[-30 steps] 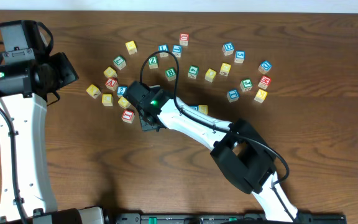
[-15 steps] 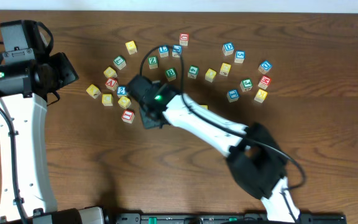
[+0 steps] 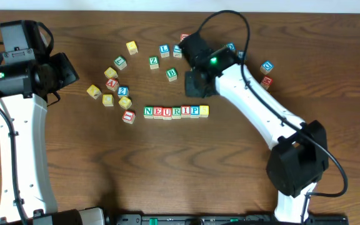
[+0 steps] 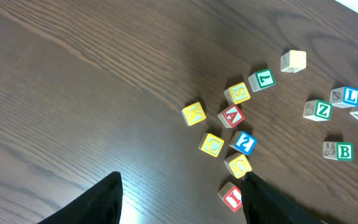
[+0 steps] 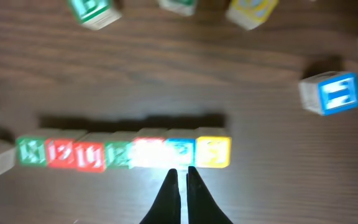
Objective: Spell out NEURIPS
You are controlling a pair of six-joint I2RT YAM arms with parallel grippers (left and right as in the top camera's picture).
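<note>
Seven small wooden cubes [image 3: 175, 111] lie touching in a row mid-worktop [image 3: 136, 175], reading NEURIPS. The right pincer [image 5: 180, 179] hovers just far of them, clenched and empty. The left pincer [image 4: 182, 205] gapes, empty. The cubes look light, stiff and smooth, best gripped across opposite flat sides.

Seven wooden letter cubes [image 3: 175, 111] laid touching in one straight row, NEURIPS spelled, green N [image 3: 148, 111] leftmost, yellow-framed S [image 3: 204, 110] rightmost
</note>
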